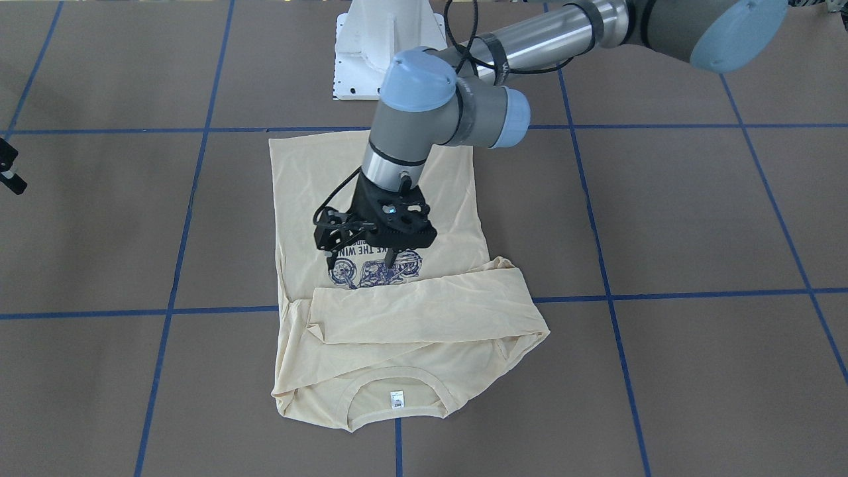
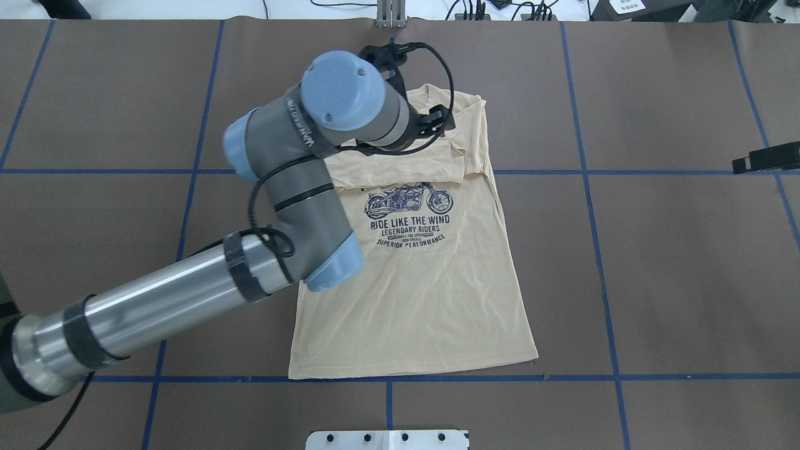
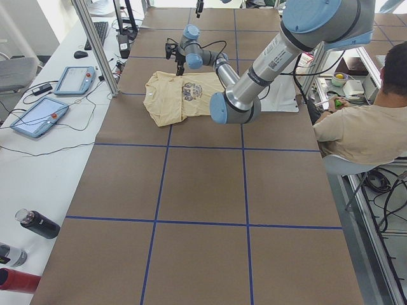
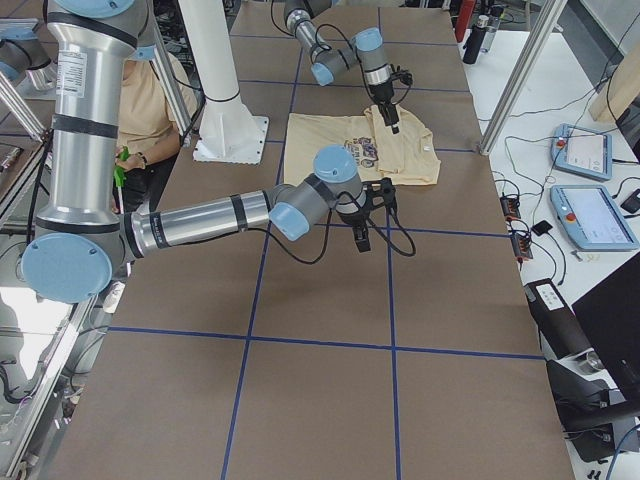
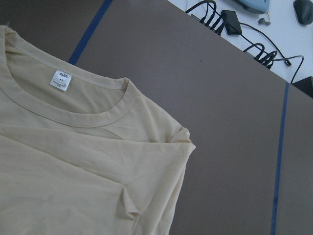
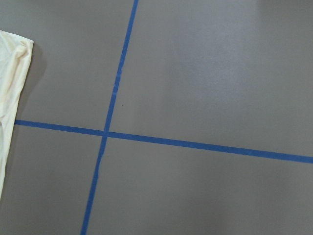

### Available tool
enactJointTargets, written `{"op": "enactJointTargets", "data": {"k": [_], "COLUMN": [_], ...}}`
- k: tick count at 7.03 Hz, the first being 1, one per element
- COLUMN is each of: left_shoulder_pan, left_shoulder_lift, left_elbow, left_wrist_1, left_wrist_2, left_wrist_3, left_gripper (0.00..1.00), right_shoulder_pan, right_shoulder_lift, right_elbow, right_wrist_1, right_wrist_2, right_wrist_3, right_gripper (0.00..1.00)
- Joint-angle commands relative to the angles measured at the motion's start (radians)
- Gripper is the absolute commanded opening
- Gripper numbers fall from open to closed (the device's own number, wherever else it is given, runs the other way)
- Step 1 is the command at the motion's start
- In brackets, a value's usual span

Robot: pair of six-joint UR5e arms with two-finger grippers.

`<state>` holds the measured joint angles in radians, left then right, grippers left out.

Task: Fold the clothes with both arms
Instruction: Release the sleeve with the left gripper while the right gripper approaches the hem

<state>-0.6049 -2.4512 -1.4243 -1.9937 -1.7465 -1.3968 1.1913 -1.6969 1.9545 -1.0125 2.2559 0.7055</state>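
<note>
The cream T-shirt (image 1: 397,324) lies flat on the brown table, print (image 2: 409,215) facing up. Its sleeves are folded across the chest and the neck label (image 1: 397,398) is on the far side from the robot. My left gripper (image 1: 361,260) hovers well above the print next to the folded sleeve, open and empty. The left arm mostly hides it in the overhead view (image 2: 431,119). The left wrist view shows the collar and label (image 5: 60,80). My right gripper (image 2: 765,157) is off to the shirt's right, above bare table. It is empty, but I cannot tell whether it is open or closed. The shirt's edge (image 6: 10,88) shows in the right wrist view.
The white pedestal (image 1: 377,46) stands behind the shirt's hem. Blue tape lines (image 6: 105,133) cross the brown table. In the exterior left view a seated person (image 3: 369,127) is beside the table, with tablets (image 3: 38,114), bottles (image 3: 38,223) and a metal post (image 3: 95,44) along the bench.
</note>
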Motion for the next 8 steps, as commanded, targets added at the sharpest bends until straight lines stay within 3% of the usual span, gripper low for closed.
{"op": "enactJointTargets", "data": {"k": [1,2,5,7,8], "left_shoulder_pan": [-0.003,0.005,0.126,0.216,0.246], "left_shoulder_lift": [0.286,0.373,0.542,0.629,0.667], "left_elbow": [-0.340,-0.435,-0.537,-0.548,-0.548], "left_wrist_1": [0.056,0.056,0.049,0.033,0.018], "left_wrist_2": [-0.046,-0.047,0.020,0.073,0.081], "left_wrist_3": [0.117,0.121,0.114,0.102,0.067], "left_gripper": [1.00,1.00,1.00,1.00,1.00], "right_shoulder_pan": [-0.187,-0.317,-0.684,-0.832,-0.846], "right_shoulder_lift": [0.005,0.003,-0.009,0.000,0.003], "right_elbow": [0.091,0.143,0.231,0.265,0.265], "right_wrist_1": [0.015,0.015,0.003,-0.097,-0.110], "right_wrist_2": [-0.129,-0.244,-0.580,-0.730,-0.748], "right_wrist_3": [0.234,0.346,0.587,0.644,0.654], "right_gripper": [1.00,1.00,1.00,1.00,1.00]}}
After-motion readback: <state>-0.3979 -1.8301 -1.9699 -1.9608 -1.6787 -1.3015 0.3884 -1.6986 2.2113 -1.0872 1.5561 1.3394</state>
